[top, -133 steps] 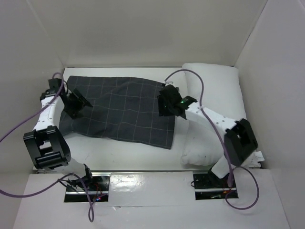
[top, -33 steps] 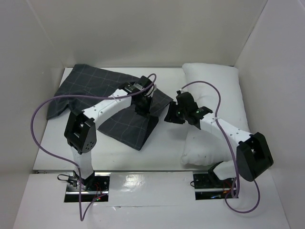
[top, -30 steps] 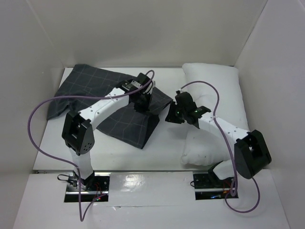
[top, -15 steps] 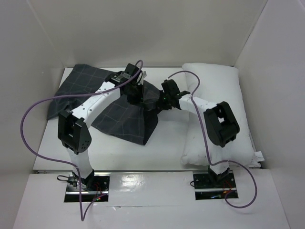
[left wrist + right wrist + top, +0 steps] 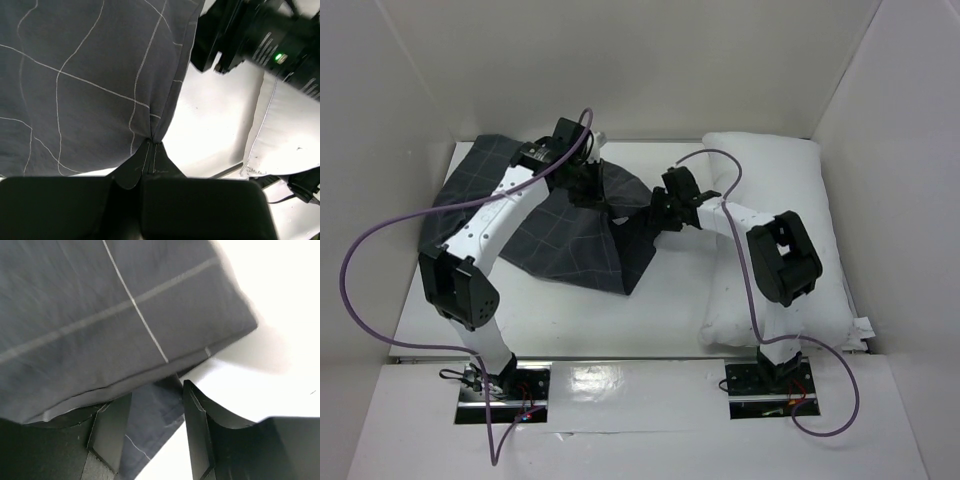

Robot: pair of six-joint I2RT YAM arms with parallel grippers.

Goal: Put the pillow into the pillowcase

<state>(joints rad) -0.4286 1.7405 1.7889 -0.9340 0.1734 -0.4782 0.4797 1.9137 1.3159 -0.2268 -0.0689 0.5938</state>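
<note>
the pillowcase (image 5: 555, 235) lay on the left of the bench (image 5: 570, 320), its right end hoisted into a tent. the left pincer (image 5: 151, 152) was closed tight on a fold of the upper layer, and the cloth hung from that pinch in limp creases. the right pincer (image 5: 152, 422) stood partly open at the same end, with a flap of the lower layer loose between its fingers, not clamped. the pillow (image 5: 785, 180) lay along the right side, near the case, under the right arm. the case looked thin, light and floppy, so it likely needed a grip on each layer at the mouth. the pillow looked plump, squashy and bulky, and a corner would probably feed in best.
</note>
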